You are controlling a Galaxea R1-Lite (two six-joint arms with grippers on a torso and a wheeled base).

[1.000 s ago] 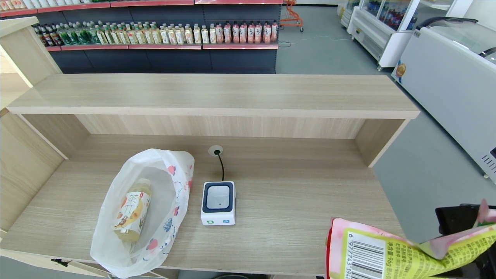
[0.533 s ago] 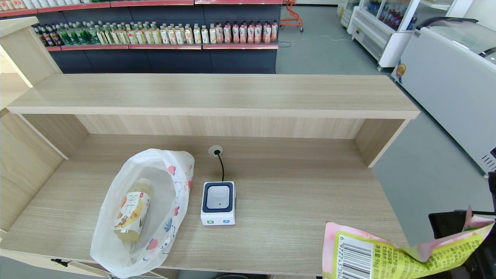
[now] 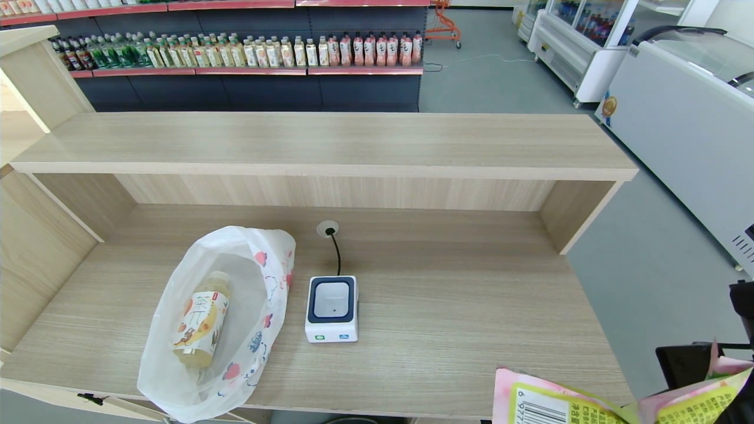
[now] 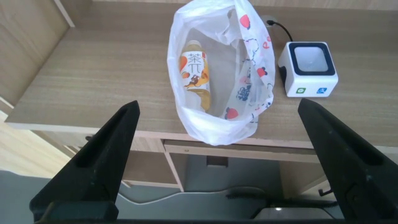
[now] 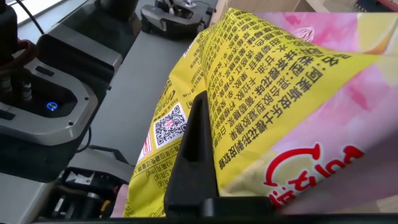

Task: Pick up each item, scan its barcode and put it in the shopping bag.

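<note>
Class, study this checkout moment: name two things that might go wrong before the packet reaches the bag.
1. The snack packet, held by the right tool at the counter's near right corner, shows its barcode facing up; the scanner also faces up, so the scan may fail unless the packet is turned over.
2. The shopping bag lies slack with a bottle inside; the wide packet may snag its rim or push it.
</note>
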